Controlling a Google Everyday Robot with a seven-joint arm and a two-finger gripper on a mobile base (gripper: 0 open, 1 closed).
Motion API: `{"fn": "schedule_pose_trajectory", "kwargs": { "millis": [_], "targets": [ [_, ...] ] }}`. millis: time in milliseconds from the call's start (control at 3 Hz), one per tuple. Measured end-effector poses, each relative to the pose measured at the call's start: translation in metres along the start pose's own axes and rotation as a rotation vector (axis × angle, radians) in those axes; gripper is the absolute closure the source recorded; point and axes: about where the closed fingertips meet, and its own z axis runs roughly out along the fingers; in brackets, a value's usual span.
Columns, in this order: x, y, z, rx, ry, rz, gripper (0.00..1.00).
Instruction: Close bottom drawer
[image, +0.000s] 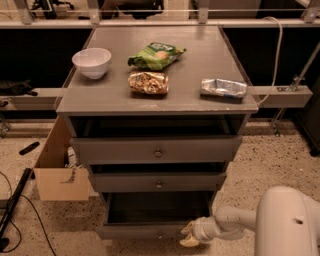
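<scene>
You've got a grey cabinet filling the middle of the camera view, seen from above and in front, on a speckled floor. The white arm comes in at your bottom right, reaching left toward the cabinet's base.

All three drawers are out. The top drawer is the widest and sits a little way out. The middle drawer is out slightly, its front set below and just behind the top one's. The bottom drawer is pulled out the furthest – you can see down into its dark box, and its grey front sits near the bottom edge of the view.

A cardboard box stands open on the floor against the cabinet's left side.

On the cabinet top: a green bag at the back centre, a brown snack bag just in front of it, a silver packet toward the right edge, and a white bowl at the left, well apart from the packet.

The gripper is at the right end of the bottom drawer's front, touching or just beside it – can't tell which. Its two tan fingertips are spread apart, one above the other, nothing between them.

The drawer's small knob is at the middle of the front, left of the gripper.
</scene>
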Motion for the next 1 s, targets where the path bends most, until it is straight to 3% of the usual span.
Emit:
{"fn": "schedule_pose_trajectory", "kwargs": {
  "millis": [333,667,1000],
  "targets": [
    [-0.0034,-0.0445,-0.0016,0.040,0.042,-0.014,0.72],
    [-0.0044,-0.0488,-0.0015,0.044,0.044,-0.018,0.70],
    [-0.0044,-0.0488,-0.0015,0.044,0.044,-0.018,0.47]
  ]
}}
